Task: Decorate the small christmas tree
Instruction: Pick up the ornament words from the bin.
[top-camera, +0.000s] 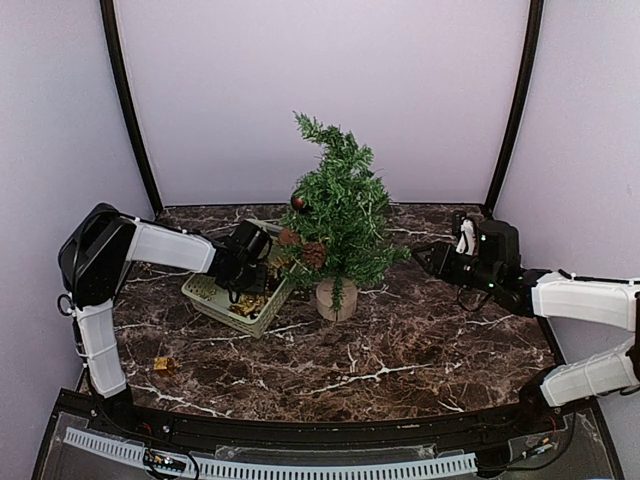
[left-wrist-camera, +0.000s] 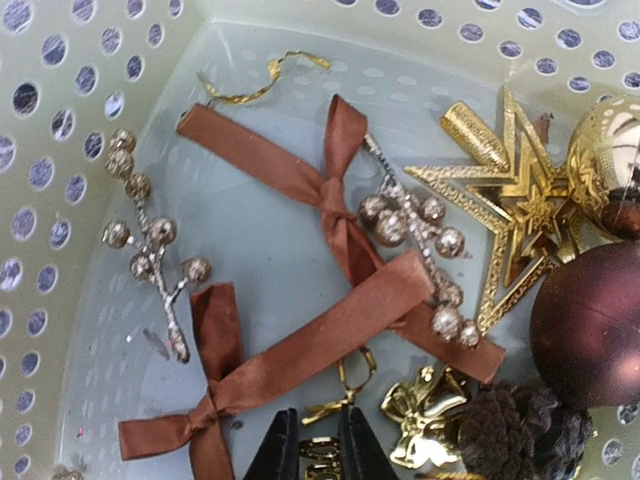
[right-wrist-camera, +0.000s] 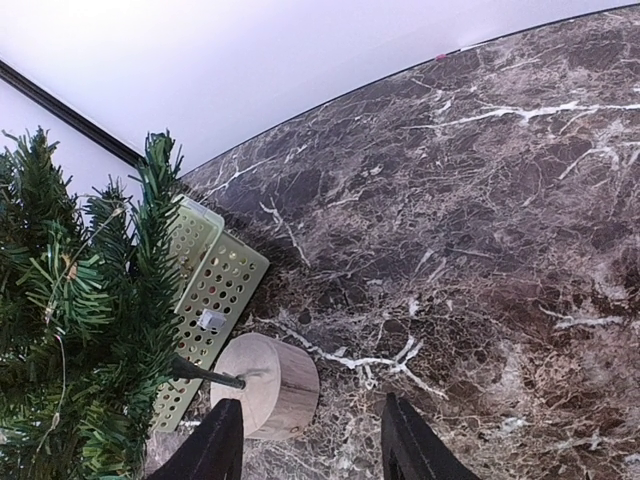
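Gold shows between the tips of our left claw (left-wrist-camera: 318, 465), standing nearly together about a small gold trinket (left-wrist-camera: 320, 449); whether they pinch it we cannot tell. Just beyond lie brown ribbon bows (left-wrist-camera: 300, 350) on the pale green basket (left-wrist-camera: 60, 200) floor. Our right claw (right-wrist-camera: 312, 445) stands apart, holding nothing, over the marble tabletop (right-wrist-camera: 480, 250); the small christmas tree (right-wrist-camera: 70, 330) rises to its left, wooden base (right-wrist-camera: 270, 385) just ahead.

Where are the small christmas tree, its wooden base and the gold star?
small christmas tree (top-camera: 345, 210), top external view, middle of the branches
wooden base (right-wrist-camera: 285, 395), right wrist view, its curved side
gold star (left-wrist-camera: 525, 215), left wrist view, its centre
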